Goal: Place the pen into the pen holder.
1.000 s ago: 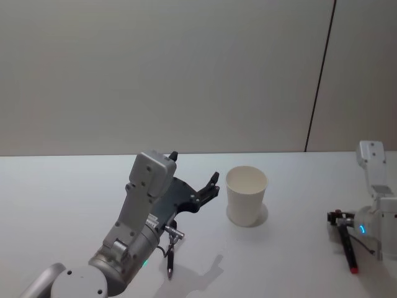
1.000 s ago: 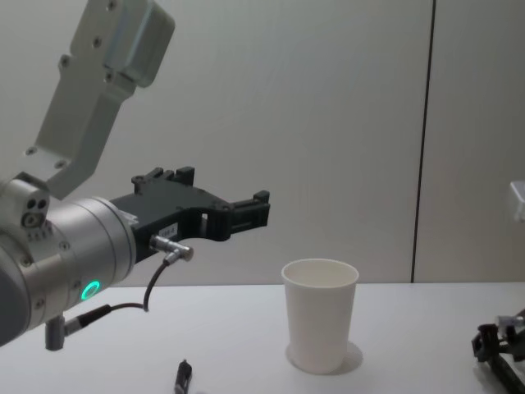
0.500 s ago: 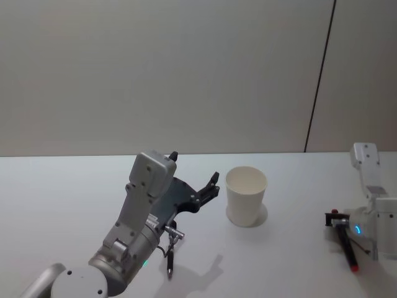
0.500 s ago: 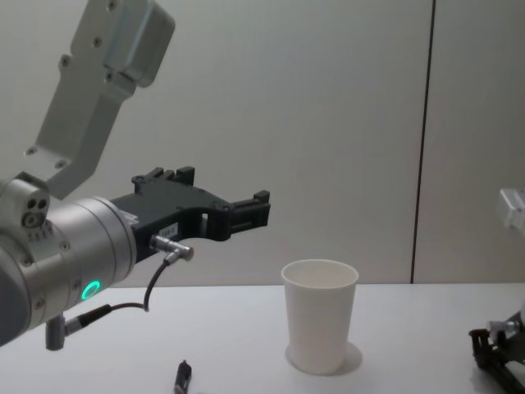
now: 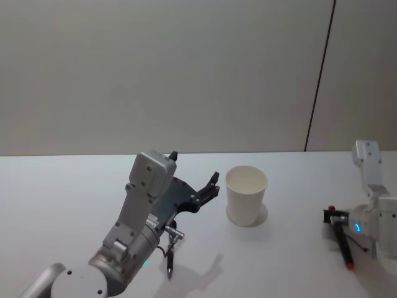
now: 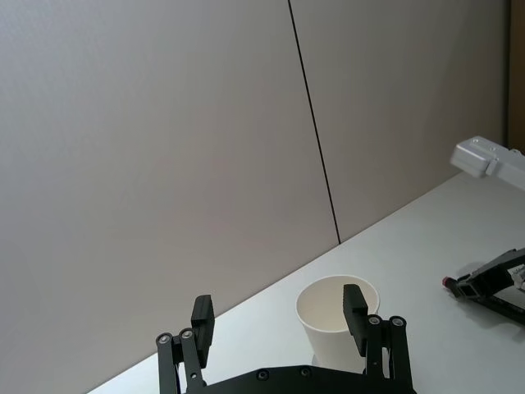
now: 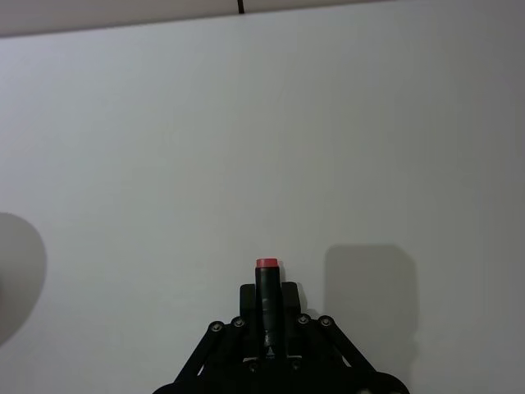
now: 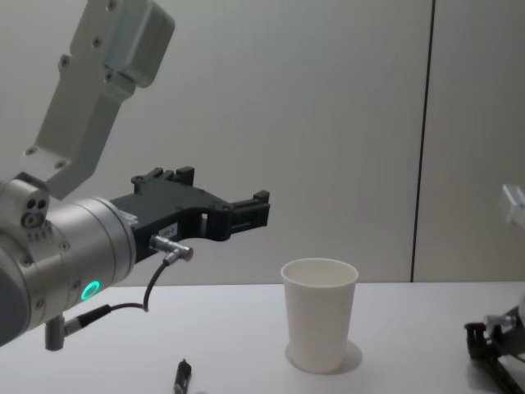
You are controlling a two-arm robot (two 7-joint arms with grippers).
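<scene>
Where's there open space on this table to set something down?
Bare table left of the left arm, and a patch between the pen holder and the right hand, shut on the red-tipped pen. Crowded left of the pen holder: the open left hand hovers there, a dark pen by its arm.

In the right wrist view the right gripper (image 7: 267, 305) covers most of the pen (image 7: 267, 279). Only the red end and a short black length are exposed, and the writing tip cannot be identified. In the chest view the bottom edge cuts off the second pen (image 8: 182, 379) lying on the table (image 8: 238, 328) and the right edge cuts off that gripper, while in the left wrist view the left gripper (image 6: 278, 304) hides the base of the paper cup (image 6: 324, 336).
</scene>
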